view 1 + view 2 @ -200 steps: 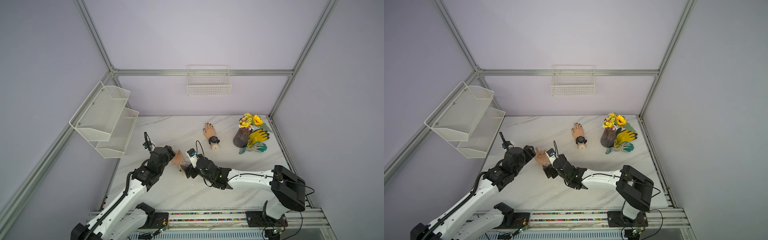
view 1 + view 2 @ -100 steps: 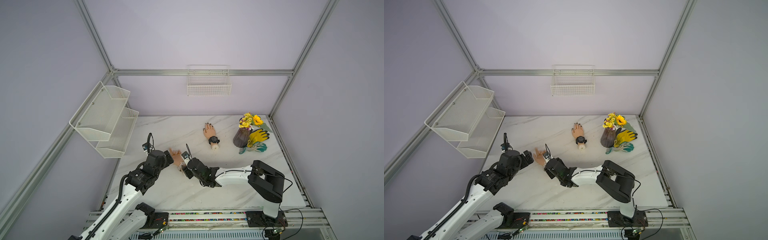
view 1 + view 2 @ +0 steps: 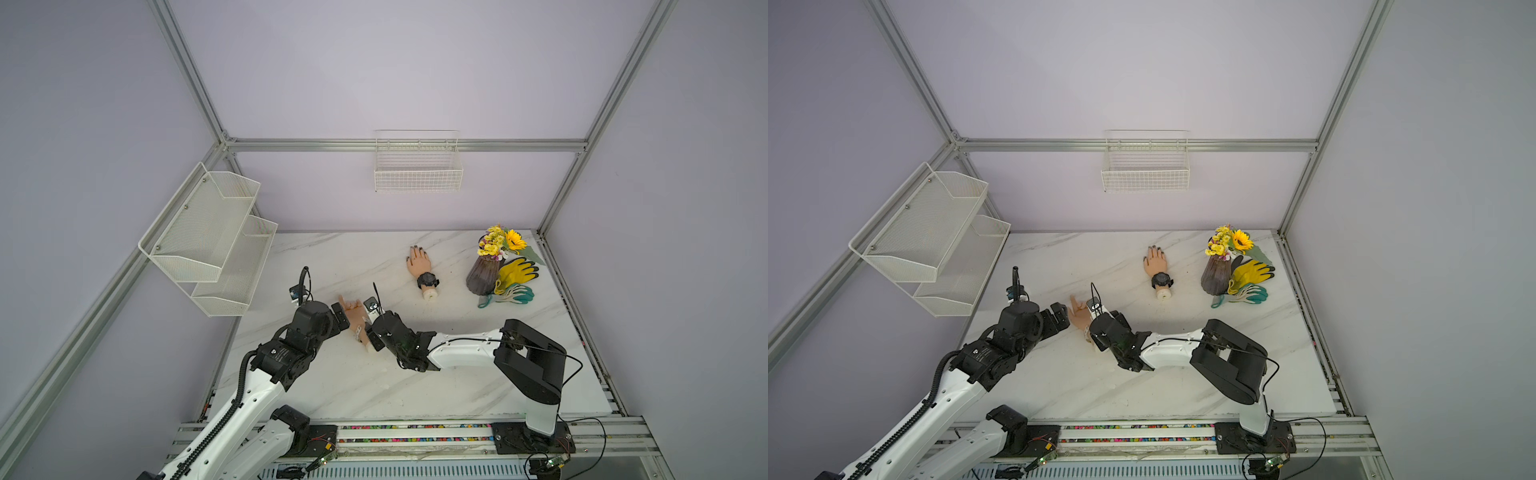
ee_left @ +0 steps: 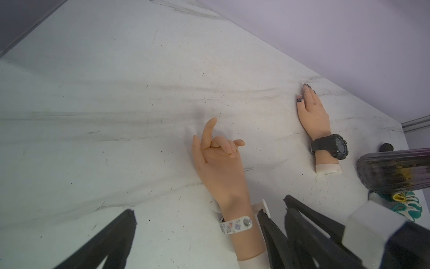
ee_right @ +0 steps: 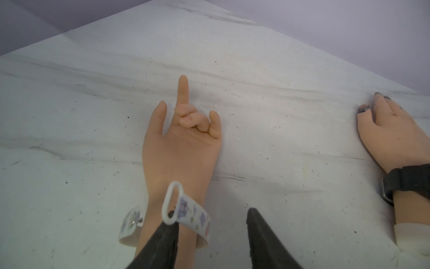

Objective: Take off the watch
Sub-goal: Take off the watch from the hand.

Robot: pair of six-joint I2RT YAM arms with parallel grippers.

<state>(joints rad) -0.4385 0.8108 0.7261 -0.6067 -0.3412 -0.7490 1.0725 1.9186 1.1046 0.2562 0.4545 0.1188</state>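
Observation:
A mannequin hand [image 3: 353, 313] [image 3: 1079, 316] lies palm up on the marble table, a white patterned watch [image 5: 193, 215] [image 4: 236, 224] round its wrist. In the right wrist view the strap is undone, and its looped end rests on the tip of one of my right gripper's fingers [image 5: 162, 240]. My right gripper [image 5: 211, 216] [image 3: 372, 334] is partly open, one finger over the wrist and the other above the table beside it. On the other side, my left gripper [image 4: 195, 212] [image 3: 338, 318] stands wide open, held above the table to the left of the hand. A second hand wears a black watch [image 3: 427, 280] [image 4: 330, 146].
A dark vase of yellow flowers [image 3: 482, 274] and a pile of yellow and teal gloves [image 3: 515, 278] stand at the back right. A wire basket [image 3: 417, 166] hangs on the back wall, and mesh shelves [image 3: 212, 237] on the left wall.
My left gripper has opened wide beside the near hand. My right gripper's jaws have narrowed at the white strap, and the right arm's elbow has swung about.

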